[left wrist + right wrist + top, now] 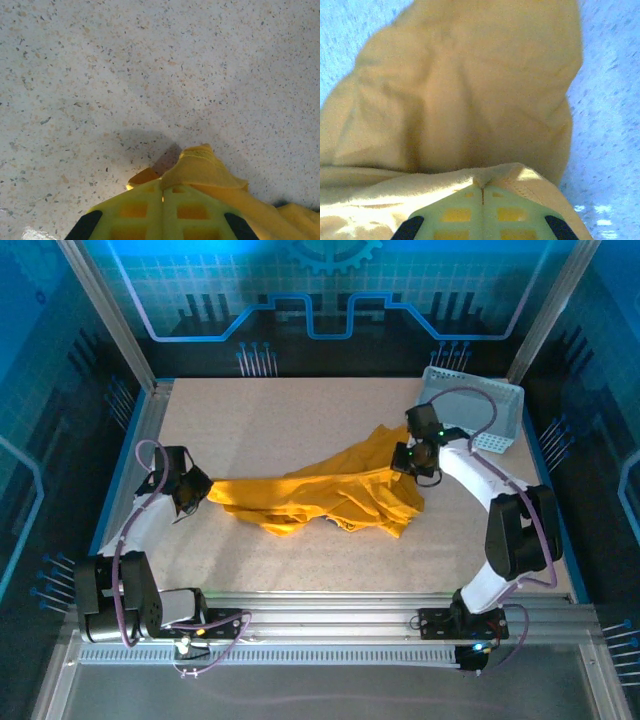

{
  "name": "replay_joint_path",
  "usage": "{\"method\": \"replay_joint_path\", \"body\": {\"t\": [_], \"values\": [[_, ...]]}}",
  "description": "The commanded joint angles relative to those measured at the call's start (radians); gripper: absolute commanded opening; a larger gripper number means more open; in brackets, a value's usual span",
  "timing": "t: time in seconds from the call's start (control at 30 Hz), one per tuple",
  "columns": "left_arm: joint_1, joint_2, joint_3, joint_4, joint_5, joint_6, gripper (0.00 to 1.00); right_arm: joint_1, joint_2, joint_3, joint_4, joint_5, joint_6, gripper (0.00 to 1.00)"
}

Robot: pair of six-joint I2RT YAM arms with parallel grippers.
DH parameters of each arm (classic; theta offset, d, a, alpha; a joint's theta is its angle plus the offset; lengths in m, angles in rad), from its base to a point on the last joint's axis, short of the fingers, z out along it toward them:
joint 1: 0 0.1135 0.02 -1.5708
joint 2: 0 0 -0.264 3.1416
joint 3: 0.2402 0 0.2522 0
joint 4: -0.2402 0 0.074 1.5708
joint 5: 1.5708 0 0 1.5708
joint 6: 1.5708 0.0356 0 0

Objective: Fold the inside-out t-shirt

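— Across the middle of the bench (pixel 280 420): t-shirt (pixel 330 490), mustard, strung between the two arms. Bulk lies rumpled right of centre. A thin twisted tail runs toward the left edge. Nothing lies flat.

— Left gripper (pixel 195 485)?

— Near the left edge, low over the surface. Jaws shut flush, with a small peak of yellow cloth nipped at the very tips. Its wrist view shows the pinch plainly, bare speckled top beyond it.

— Right gripper (pixel 408 462)?

— Toward the far right corner, near the grey basket (pixel 480 410), apart from it as far as I can tell. Jaws drawn together on a fold of the shirt. Wrist view has cloth bunched over the fingertips and sagging below.

— Which step, then?

— My reading: spreading out, ahead of any fold. Both ends are gripped and the garment is half stretched, heap not yet opened. Which parts are held, hem or sleeve or shoulder, I cannot tell. No tag visible either.

— Next move?

— Likely needs the right gripper to let go and grip the shirt anew while the left stays put, then enough lift for the crumpled middle to fall open, then a lay-down square to the near edge. The left hold looks thin and could slip under tension. The right arm has little room before the basket.
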Motion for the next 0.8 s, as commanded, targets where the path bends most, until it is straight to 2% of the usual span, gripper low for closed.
{"method": "replay_joint_path", "body": {"t": [0.0, 0.47, 0.6, 0.77], "values": [[0.013, 0.018, 0.017, 0.015, 0.009, -0.011, 0.00, -0.021, 0.082, 0.093, -0.054, -0.034, -0.063, 0.00], [0.013, 0.027, 0.018, 0.012, 0.010, -0.006, 0.00, -0.033, 0.450, 0.455, -0.113, -0.046, -0.131, 0.00], [0.012, 0.030, 0.019, 0.012, 0.007, -0.004, 0.00, -0.035, 0.514, 0.528, -0.128, -0.005, -0.157, 0.14], [0.012, 0.026, 0.021, 0.006, 0.003, -0.001, 0.00, -0.045, 0.467, 0.497, -0.108, -0.057, -0.181, 0.28]]}}
